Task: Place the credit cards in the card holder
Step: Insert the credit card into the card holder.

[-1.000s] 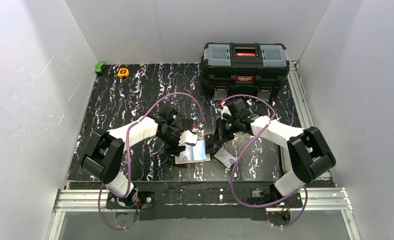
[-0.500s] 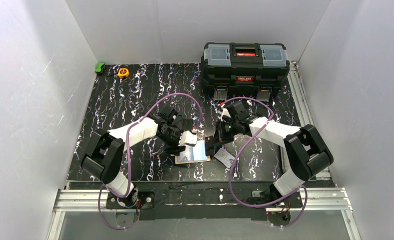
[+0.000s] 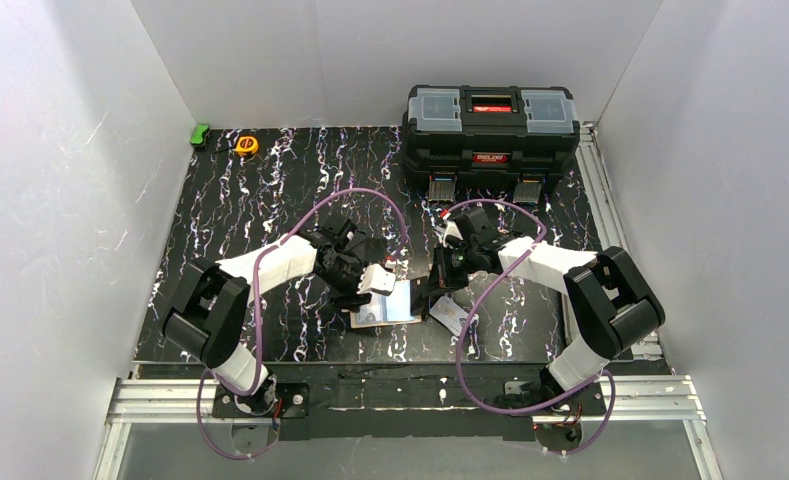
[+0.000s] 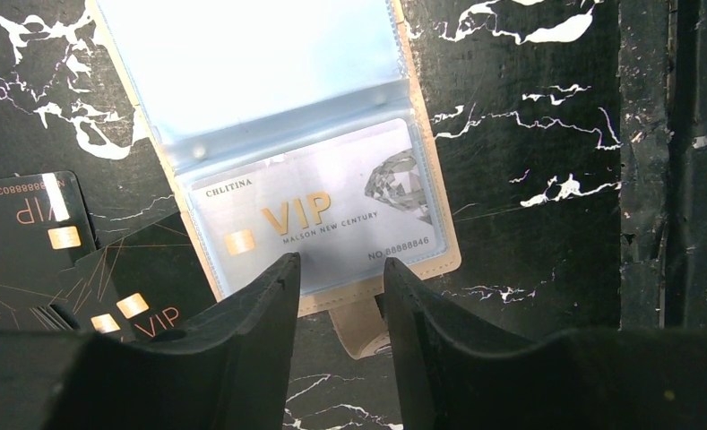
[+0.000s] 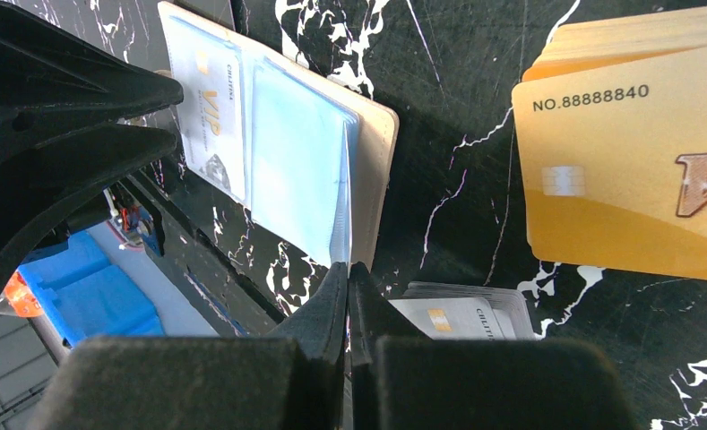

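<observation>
The card holder [image 4: 426, 152] lies open on the black mat, cream cover down, with clear blue sleeves up. A silver VIP card [image 4: 314, 215] sits inside the near sleeve. My left gripper [image 4: 336, 264] hangs open over the holder's near edge, the beige snap tab [image 4: 360, 324] lying between its fingers. Black VIP cards [image 4: 27, 233] lie behind the holder. My right gripper [image 5: 348, 267] is shut, its tips at the edge of the loose sleeves [image 5: 300, 170]. Beside it lie a stack of orange-yellow cards [image 5: 636, 170] and a stack of silver cards [image 5: 466, 315]. From above, the holder [image 3: 390, 306] lies between both grippers.
A big black toolbox [image 3: 490, 125] stands at the back right. A yellow tape measure [image 3: 247, 145] and a small green object [image 3: 200, 134] sit at the back left corner. White walls close in the mat on three sides.
The right arm has drawn in to the left, bringing its shut gripper closer to the holder's right edge. The left arm and the holder have stayed put.
</observation>
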Robot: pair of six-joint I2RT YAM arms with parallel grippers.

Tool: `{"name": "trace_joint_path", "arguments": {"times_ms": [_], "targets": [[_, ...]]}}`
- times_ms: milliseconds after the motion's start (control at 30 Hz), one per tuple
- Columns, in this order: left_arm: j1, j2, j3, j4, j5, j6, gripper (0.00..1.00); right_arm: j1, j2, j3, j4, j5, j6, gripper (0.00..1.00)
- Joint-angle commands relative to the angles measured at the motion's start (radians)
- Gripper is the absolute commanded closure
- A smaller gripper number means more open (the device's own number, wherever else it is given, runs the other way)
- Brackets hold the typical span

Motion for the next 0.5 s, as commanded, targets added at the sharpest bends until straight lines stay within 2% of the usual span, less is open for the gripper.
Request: {"name": "trace_joint_path", "arguments": {"times_ms": [0,467], "targets": [[-0.007,-0.023,-0.012,-0.018,0.008,0.024,0.62,-0.003,-0.014,-0.008,0.022,0.008,-0.005,0.99],[-0.012,-0.023,-0.012,-0.024,0.007,0.032,0.63,-0.015,-0.023,0.002,0.008,0.009,-0.021,0.99]]}}
